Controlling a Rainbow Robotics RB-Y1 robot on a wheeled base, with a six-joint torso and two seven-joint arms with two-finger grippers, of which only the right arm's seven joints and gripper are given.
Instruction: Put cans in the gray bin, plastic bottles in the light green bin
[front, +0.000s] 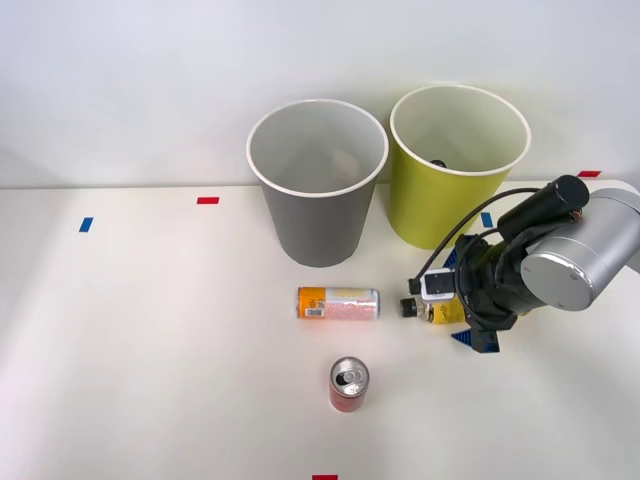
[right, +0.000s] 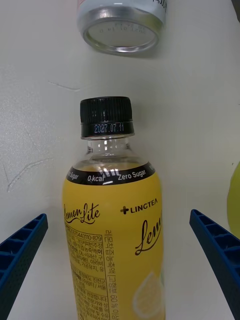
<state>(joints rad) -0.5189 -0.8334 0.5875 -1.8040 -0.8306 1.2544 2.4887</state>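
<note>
Blue ribbed fingers (right: 20, 260) sit spread wide in the wrist view, one on each side of a yellow-labelled bottle (right: 114, 235) with clear gaps between them and the label, so nothing is pinched. That view gives detail the front view lacks: black screw cap (right: 106, 116) with a printed date, clear neck, "Zero Sugar" band, lemon artwork, and the silver end of a can (right: 121, 27) lying just past the cap, apart from it. Front view gives the layout instead: the right gripper (front: 468, 318) is low over the white table (front: 150, 340), the bottle lying on its side under it with the cap (front: 409, 308) pointing at the orange-ended can (front: 338, 303); most of the bottle body is hidden by the wrist there. That can lies on its side in front of the gray bin (front: 316, 185). A red can (front: 349, 384) stands upright nearer the robot, silver pull-tab top facing up, well apart from the gripper. Light green bin (front: 455, 170) stands just beside the gray one, on the robot's right, behind the gripper; a small dark object shows inside it near the far wall, too small to identify. Gray bin interior looks pale. Red and blue tape marks (front: 207, 200) dot the table.
</note>
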